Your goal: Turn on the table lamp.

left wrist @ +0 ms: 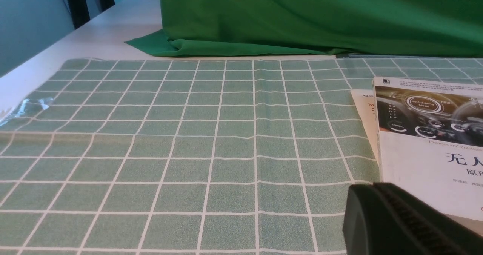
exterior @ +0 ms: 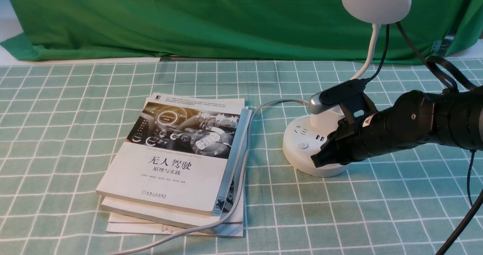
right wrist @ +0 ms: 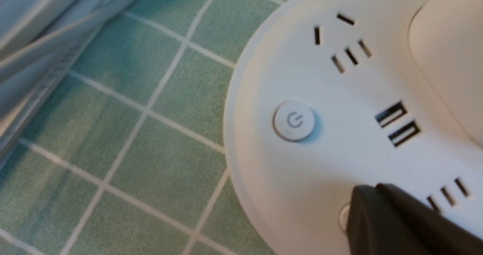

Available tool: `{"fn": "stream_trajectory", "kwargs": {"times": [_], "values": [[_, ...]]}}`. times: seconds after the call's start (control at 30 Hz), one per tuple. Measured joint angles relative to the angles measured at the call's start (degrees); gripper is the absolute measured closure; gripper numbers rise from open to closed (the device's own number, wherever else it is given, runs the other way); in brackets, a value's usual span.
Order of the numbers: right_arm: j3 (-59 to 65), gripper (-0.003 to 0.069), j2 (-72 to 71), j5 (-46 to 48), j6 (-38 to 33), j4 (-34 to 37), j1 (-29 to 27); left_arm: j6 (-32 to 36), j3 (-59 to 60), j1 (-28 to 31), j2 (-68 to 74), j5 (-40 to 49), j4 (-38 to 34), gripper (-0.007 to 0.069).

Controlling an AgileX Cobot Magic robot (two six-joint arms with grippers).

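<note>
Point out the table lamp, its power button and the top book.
table lamp [exterior: 376,2]: front view, centre of its round disc head.
power button [right wrist: 294,120]: right wrist view, middle of the button face.
top book [exterior: 166,179]: front view, white lower half of its cover.

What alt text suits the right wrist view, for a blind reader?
The right gripper, a dark tip, partly covers a second button on the white round base of the table lamp, near its power button. Socket slots and two USB ports mark the base, on green checked tablecloth.
</note>
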Motion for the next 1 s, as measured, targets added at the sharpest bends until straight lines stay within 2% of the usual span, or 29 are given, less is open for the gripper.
{"fn": "stream_trajectory", "kwargs": {"times": [0.17,0.4,0.6,0.7,1.0], "values": [[0.58,0.0627,-2.59,2.11,1.11,-0.06,0.0,0.0,0.0,0.0,0.0,0.0,0.0,0.0603],[1.75,0.0624,-15.89,7.74,4.57,-0.19,-0.51,0.0,0.0,0.0,0.0,0.0,0.0,0.0603],[11.07,0.062,-27.96,8.08,8.23,-1.29,-0.62,0.0,0.0,0.0,0.0,0.0,0.0,0.0603],[18.04,0.0615,-39.82,5.61,8.79,-1.51,-0.62,0.0,0.0,0.0,0.0,0.0,0.0,0.0603],[26.35,0.059,-68.73,0.97,8.08,-1.73,-0.62,0.0,0.0,0.0,0.0,0.0,0.0,0.0603]]}}
